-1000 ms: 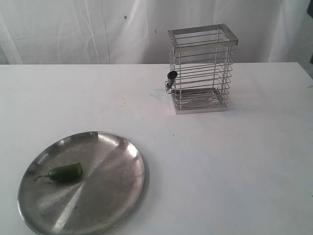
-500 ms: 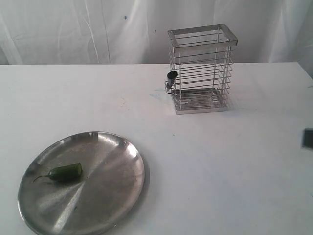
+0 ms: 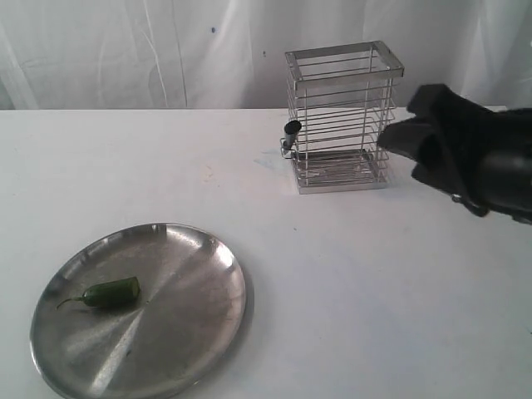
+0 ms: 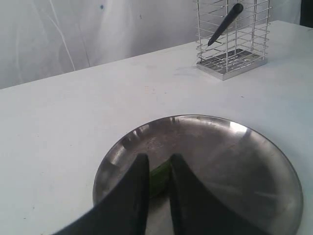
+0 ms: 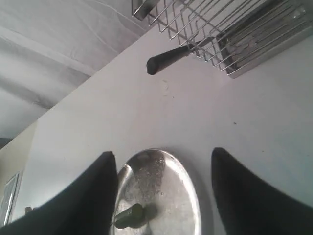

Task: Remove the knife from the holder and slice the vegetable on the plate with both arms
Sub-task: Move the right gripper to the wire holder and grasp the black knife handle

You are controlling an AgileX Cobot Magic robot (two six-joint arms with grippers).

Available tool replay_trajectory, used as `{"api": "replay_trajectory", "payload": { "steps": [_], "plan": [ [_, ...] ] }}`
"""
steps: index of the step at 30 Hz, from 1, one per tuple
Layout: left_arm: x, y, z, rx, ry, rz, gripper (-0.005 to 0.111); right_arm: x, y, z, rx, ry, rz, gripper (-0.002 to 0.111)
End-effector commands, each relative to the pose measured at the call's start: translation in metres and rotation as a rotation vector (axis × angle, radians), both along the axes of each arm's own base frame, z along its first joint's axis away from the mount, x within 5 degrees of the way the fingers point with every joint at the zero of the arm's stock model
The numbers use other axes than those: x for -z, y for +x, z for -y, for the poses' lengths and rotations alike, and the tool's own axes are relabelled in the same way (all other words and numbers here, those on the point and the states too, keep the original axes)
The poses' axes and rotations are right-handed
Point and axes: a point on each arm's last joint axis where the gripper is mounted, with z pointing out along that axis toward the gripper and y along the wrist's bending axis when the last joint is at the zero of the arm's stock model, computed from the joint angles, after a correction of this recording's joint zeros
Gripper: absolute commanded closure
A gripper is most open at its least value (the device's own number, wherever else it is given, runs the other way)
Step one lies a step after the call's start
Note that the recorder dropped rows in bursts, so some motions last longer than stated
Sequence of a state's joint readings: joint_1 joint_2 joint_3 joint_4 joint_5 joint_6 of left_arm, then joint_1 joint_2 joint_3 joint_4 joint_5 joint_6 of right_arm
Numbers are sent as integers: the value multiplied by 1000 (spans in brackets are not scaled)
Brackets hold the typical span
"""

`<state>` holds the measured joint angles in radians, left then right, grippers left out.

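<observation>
The vegetable, a small green chili, lies free on the left part of the steel plate. The wire holder stands at the back of the table, and the knife pokes its black handle out through the holder's left side. My right gripper hovers blurred just right of the holder. In its wrist view it is about half open and empty, with the knife handle and plate ahead. My left gripper shows only in its wrist view, jaws a narrow gap apart, with the chili seen through the gap.
A white table carries everything, and a white cloth backdrop hangs behind its far edge. The black right arm reaches in from the right edge, above the table.
The right arm has come into the exterior view from the right edge and now hangs beside the holder. Chili, plate, knife and holder have not moved.
</observation>
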<state>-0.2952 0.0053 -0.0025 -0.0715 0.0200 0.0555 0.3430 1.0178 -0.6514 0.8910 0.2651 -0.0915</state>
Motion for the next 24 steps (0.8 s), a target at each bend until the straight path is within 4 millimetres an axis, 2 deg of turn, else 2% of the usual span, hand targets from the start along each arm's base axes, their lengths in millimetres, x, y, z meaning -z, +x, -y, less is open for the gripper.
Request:
{"api": "replay_trajectory", "payload": {
  "steps": [1,3,6,11,14,24],
  "plan": [
    [1,0,0,6,-5,0,85,-11,36,-26,-7,19,9,54],
    [1,0,0,6,-5,0,85,-16,53,-39,-7,26,17,54],
    [1,0,0,6,-5,0,85,-11,77,-58,-2,31,5,54],
    [1,0,0,6,-5,0,85,12,107,-76,14,0,-41,54],
    [1,0,0,6,-5,0,85,27,118,-80,27,-19,-70,54],
    [1,0,0,6,-5,0,85,48,145,-90,68,-38,-82,54]
  ]
}}
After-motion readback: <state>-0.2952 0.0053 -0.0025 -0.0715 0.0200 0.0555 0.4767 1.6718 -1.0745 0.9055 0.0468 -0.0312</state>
